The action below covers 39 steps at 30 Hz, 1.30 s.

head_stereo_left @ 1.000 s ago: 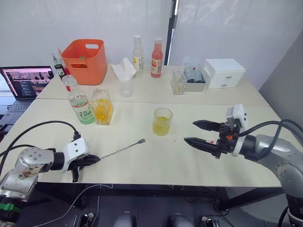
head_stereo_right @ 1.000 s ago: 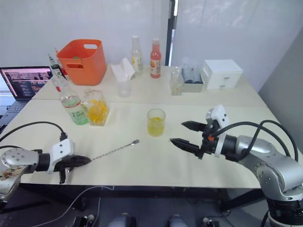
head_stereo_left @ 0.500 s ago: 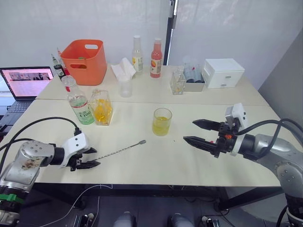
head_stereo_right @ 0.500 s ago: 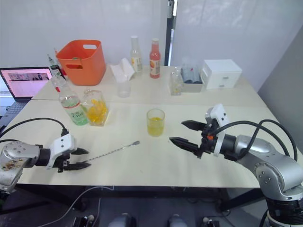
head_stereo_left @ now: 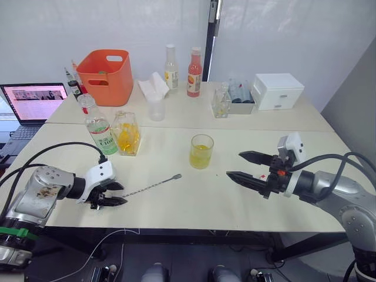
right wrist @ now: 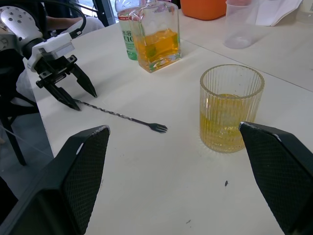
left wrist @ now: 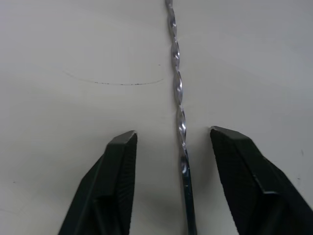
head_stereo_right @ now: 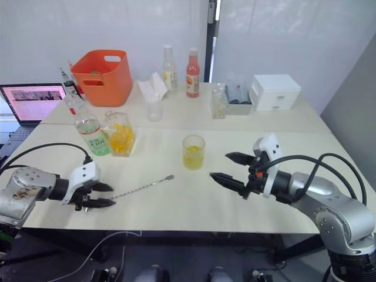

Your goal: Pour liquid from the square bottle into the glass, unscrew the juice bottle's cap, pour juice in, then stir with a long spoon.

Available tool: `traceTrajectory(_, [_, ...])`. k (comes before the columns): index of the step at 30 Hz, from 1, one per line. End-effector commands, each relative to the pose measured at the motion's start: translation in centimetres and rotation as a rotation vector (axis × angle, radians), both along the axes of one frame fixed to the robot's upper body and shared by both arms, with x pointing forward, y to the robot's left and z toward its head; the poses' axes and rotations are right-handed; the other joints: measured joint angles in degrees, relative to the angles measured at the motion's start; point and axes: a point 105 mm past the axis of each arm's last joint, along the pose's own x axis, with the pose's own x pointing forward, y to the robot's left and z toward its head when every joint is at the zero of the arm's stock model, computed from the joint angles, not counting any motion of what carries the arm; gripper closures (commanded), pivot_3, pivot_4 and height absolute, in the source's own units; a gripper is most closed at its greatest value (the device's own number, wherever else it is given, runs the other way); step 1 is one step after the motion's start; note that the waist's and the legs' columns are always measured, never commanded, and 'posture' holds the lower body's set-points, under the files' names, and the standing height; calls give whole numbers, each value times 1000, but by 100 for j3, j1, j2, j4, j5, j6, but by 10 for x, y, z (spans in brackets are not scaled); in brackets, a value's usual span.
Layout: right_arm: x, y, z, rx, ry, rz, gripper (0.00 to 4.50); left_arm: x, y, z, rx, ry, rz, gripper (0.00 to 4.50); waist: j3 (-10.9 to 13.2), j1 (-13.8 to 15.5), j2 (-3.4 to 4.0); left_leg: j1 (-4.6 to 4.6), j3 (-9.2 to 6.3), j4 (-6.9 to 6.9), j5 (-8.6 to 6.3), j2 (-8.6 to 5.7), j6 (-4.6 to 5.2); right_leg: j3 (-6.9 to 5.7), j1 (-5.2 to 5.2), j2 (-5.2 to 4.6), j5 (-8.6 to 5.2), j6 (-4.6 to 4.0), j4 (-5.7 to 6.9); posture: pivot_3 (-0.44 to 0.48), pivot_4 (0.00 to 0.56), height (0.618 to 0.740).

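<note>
Two spread pincer fingers (left wrist: 115, 181) astride spoon (left wrist: 178, 110)

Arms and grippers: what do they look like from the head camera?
Both arms are silver-grey metal with looping black cables. The left gripper and right gripper each have a white housing and two tapered black fingers; the right one shows a small orange-red mark.

"C100" — on the green bottle's label (head_stereo_left: 106, 143); other labels unreadable
</note>
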Motion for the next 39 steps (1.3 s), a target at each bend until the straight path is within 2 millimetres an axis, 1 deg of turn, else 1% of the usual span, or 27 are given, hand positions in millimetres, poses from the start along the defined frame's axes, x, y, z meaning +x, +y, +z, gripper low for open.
traceTrajectory(1, [-3, 1, 12, 8, -54, 5, 0, -8, -4, -14, 19, 52, -49, 3396, 0, -4, 0, -1, 0, 0, 0, 1, 0, 1, -1, -1, 0, 0, 0, 0, 150, 715])
traceTrajectory(4, [-2, 1, 12, 8, -56, 1, 0, -9, -4, -13, 10, 47, -74, 4402, 0, -8, 1, -1, 0, -1, 0, 1, 0, 1, -2, 0, 0, 0, 0, 0, 150, 715])
traceTrajectory(5, [-2, 1, 12, 9, -56, 1, 0, -10, -5, -13, 2, 46, -78, 4485, 0, -9, 1, 0, 0, -1, 0, 1, 0, 1, -1, 0, 0, 0, 0, 0, 150, 715])
traceTrajectory(8, [-1, 0, 11, 9, -55, -2, 0, -10, -3, -9, -14, 44, -87, 4485, 0, -10, 1, -1, 0, -1, 0, 1, 0, 0, -1, 0, 0, 0, 0, 0, 150, 715])
traceTrajectory(12, [-1, -2, 10, 6, -51, -6, 0, -4, 6, 7, -42, 10, -69, 4485, 0, -14, 0, -1, 0, -1, 0, 2, 0, 0, -3, 2, 0, 0, 0, 0, 150, 715])
traceTrajectory(16, [1, -3, 10, 2, -51, -5, 0, -4, 7, 31, -109, -28, -98, 4485, 1, -30, -1, -6, 0, 0, 0, 3, 0, 0, -7, 6, 0, 0, 1, 0, 150, 715])
traceTrajectory(19, [2, -4, 11, -4, -53, -1, 0, -12, 3, 52, -205, -35, -134, 4485, 1, -48, -2, -9, -2, 0, 0, 6, 0, 0, -9, 8, 0, -1, 1, 0, 150, 715])
traceTrajectory(22, [3, -5, 12, -6, -54, 1, 0, -19, -2, 66, -268, -22, -154, 4485, 1, -58, -2, -8, -2, 0, 0, 7, 0, 0, -7, 7, 0, 0, 1, 0, 150, 715])
traceTrajectory(24, [5, -7, 12, -6, -53, -6, 0, -25, -9, 75, -316, -6, -168, 4485, 1, -60, -2, -8, -3, 0, 0, 6, 0, 0, -7, 6, 0, 0, 1, 0, 150, 715])
traceTrajectory(26, [7, -8, 12, 0, -49, -22, 0, -28, -21, 86, -399, -2, -173, 4485, 2, -57, -2, -8, -4, 0, 0, 7, 0, -1, -6, 6, 0, 0, 1, 0, 150, 715])
traceTrajectory(28, [7, -8, 13, 11, -45, -30, 0, -27, -32, 97, -484, -19, -168, 4485, 2, -53, -2, -9, -6, 0, 0, 7, 0, -1, -6, 7, 0, 1, 1, 0, 150, 715])
traceTrajectory(30, [6, -2, 17, 59, -42, -22, 0, -23, -48, 107, -579, -55, -169, 4485, 2, -48, -2, -8, -8, 1, 0, 7, 0, -1, -5, 7, 0, 2, 2, 0, 150, 715])
traceTrajectory(32, [3, 8, 23, 123, -35, 4, 0, -20, -62, 116, -670, -75, -170, 4485, 2, -59, -2, -10, -11, 8, 0, 5, 0, -1, -2, 12, 1, 4, 3, 0, 150, 715])
traceTrajectory(34, [-1, 24, 31, 204, -26, 45, 0, -18, -76, 121, -743, -95, -175, 4485, 2, -70, -3, -9, -13, 8, 0, 5, 0, 0, -2, 13, 2, 5, 5, 0, 150, 715])
traceTrajectory(36, [1, 39, 37, 289, -7, 52, 0, -14, -89, 124, -799, -121, -176, 4485, 2, -101, -3, -8, -17, 8, 0, 7, 0, 1, -1, 16, 3, 4, 8, 0, 150, 715])
traceTrajectory(37, [3, 43, 39, 310, 0, 48, 0, -14, -92, 125, -813, -128, -173, 4485, 2, -113, -3, -8, -19, 8, 0, 7, -1, 1, -3, 17, 3, 3, 9, 0, 150, 715])
traceTrajectory(39, [8, 55, 45, 393, 23, 33, 0, -13, -105, 125, -848, -134, -182, 4485, 2, -125, -3, -9, -20, 7, 0, 7, -1, 1, -4, 19, 3, 3, 11, 0, 150, 715])
